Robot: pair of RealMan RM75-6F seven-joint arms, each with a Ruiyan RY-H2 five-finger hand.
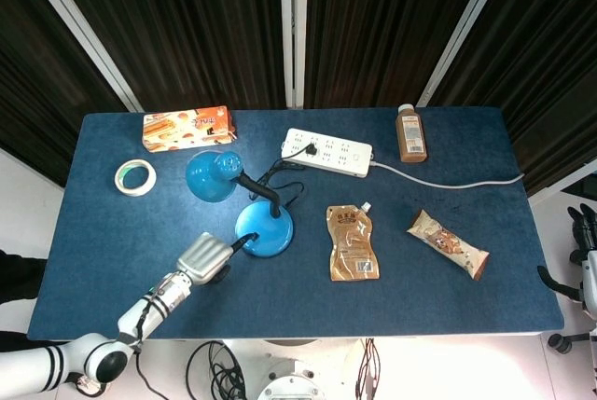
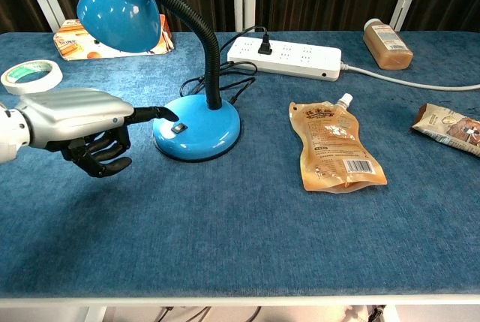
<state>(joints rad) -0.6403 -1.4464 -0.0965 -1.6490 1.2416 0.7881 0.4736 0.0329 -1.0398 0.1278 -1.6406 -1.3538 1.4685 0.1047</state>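
Note:
A blue desk lamp stands left of the table's middle, with its round base (image 1: pixel 266 230) (image 2: pixel 202 130) and its shade (image 1: pixel 213 176) (image 2: pixel 120 7) on a black gooseneck. My left hand (image 1: pixel 207 258) (image 2: pixel 82 123) lies just left of the base. One finger (image 2: pixel 154 114) is stretched out, its tip at the base's edge beside the small black switch (image 2: pixel 178 128); the other fingers are curled under and hold nothing. My right hand (image 1: pixel 586 255) shows only at the far right edge of the head view, off the table, its fingers straight and apart.
The lamp's cord runs to a white power strip (image 1: pixel 327 153) (image 2: pixel 285 55) behind it. An orange pouch (image 1: pixel 352 243) (image 2: pixel 334 149) and a snack bar (image 1: pixel 448 243) lie to the right. A brown bottle (image 1: pixel 410 134), a tape roll (image 1: pixel 135 176) and a cracker box (image 1: pixel 187 128) lie at the back.

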